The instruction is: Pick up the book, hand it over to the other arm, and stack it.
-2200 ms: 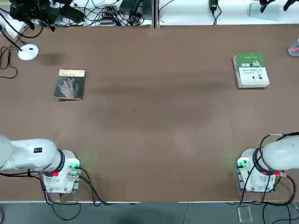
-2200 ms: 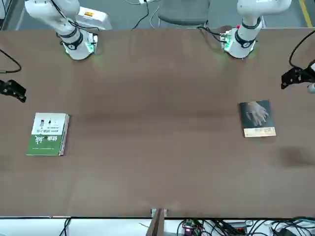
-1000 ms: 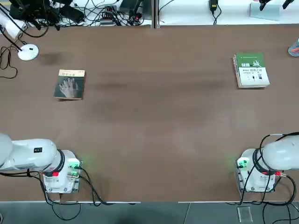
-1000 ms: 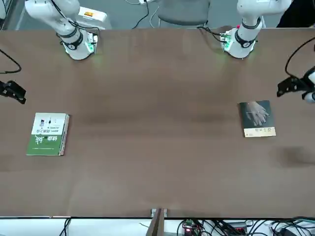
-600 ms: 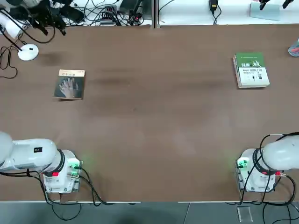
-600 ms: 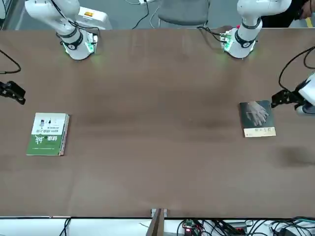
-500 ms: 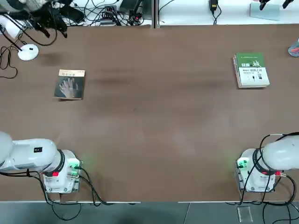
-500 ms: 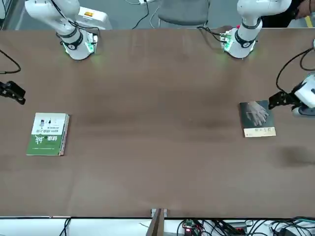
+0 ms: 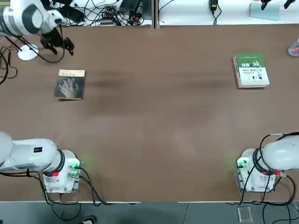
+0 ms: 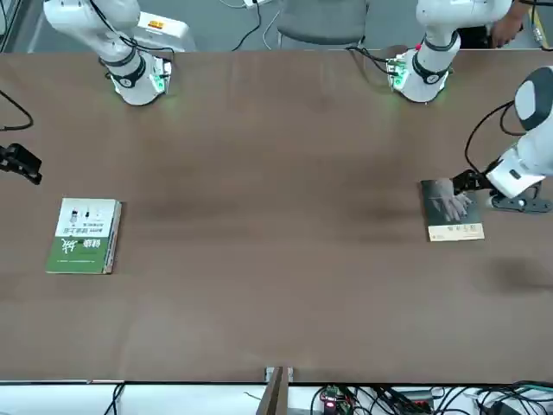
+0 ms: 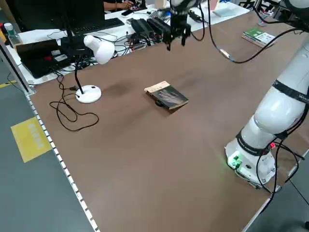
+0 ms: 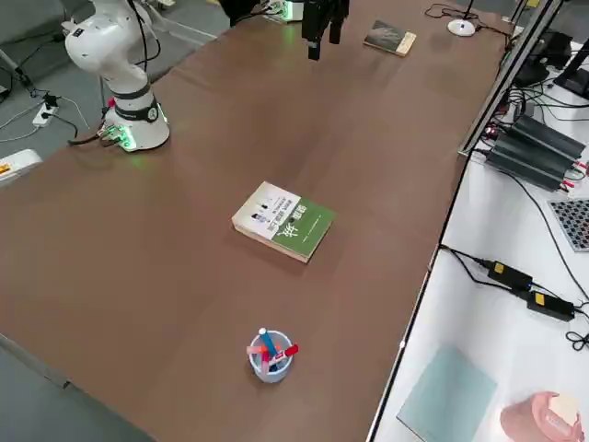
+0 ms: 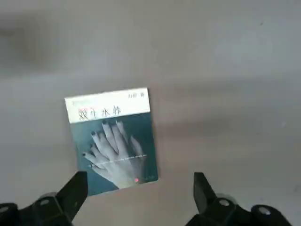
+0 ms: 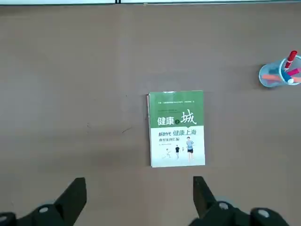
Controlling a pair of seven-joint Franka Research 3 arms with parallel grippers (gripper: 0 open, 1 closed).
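The book [image 9: 70, 84] lies flat on the brown table at its far left; its dark cover shows a pale hand, with a tan band on the far edge. It also shows as the book [image 10: 451, 209] and the book [image 11: 165, 95]. My left gripper [image 9: 57, 45] hangs open in the air just beyond the book's far edge. In the left wrist view the book [image 13: 113, 136] lies below and between that gripper's spread fingers [image 13: 77, 186], untouched. My right gripper [image 14: 138, 183] hovers open high over the thick green-and-white book [image 14: 177, 128], holding nothing.
The green-and-white book [image 9: 251, 70] sits at the table's far right, with a cup of pens [image 12: 270, 354] beyond it. A white desk lamp [image 11: 91, 53] stands at the far left corner, near the small book. Cables and power strips [image 9: 107, 14] line the far edge.
My left gripper has come almost straight down near the book, still open. The book and the right arm have stayed put.
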